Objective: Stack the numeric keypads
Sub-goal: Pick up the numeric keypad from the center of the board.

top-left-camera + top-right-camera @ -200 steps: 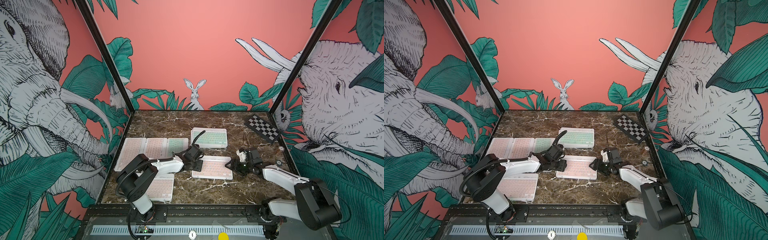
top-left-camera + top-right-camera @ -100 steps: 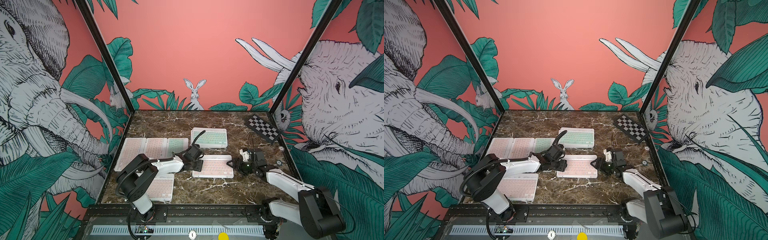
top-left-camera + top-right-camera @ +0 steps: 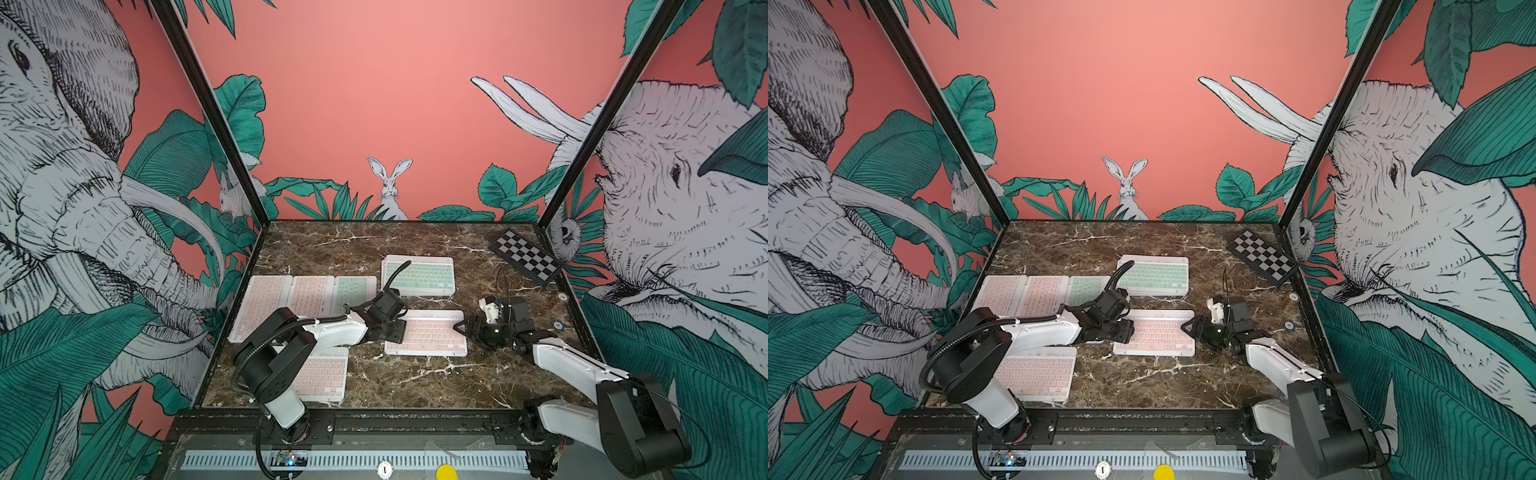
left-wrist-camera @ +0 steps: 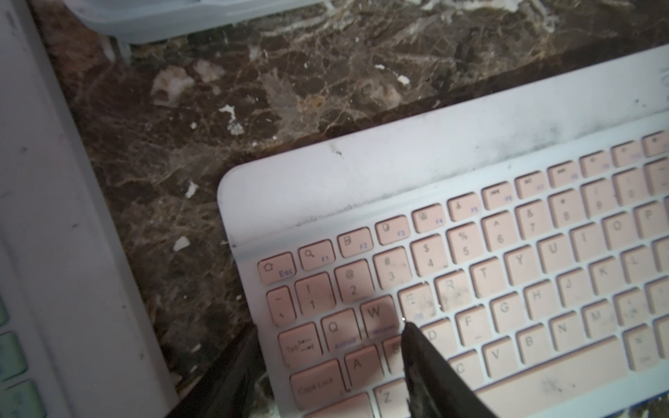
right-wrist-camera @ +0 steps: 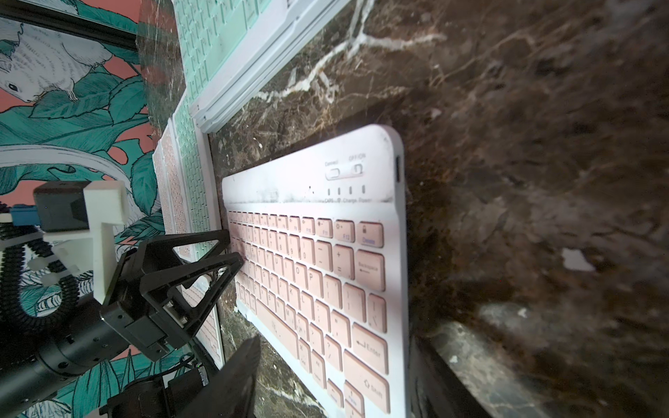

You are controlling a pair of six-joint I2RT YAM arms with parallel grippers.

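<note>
Now the pink keypad [image 3: 430, 334] lies flat on the counter [image 3: 415, 382], just nearer the robot than the green keypad pile [image 3: 417, 275], with the left tool [image 3: 397, 330] open at its left end and the right tool [image 3: 465, 330] open at its right end.

Right gripper [image 3: 465, 330] still at right short edge of central pink keypad [image 3: 428, 334]. Fingertip now overlapped with that edge in both top views. Gripper also brought slightly higher above tabletop. Right arm's elbow [image 3: 636, 415] shifted down, toward front of cell.
</note>
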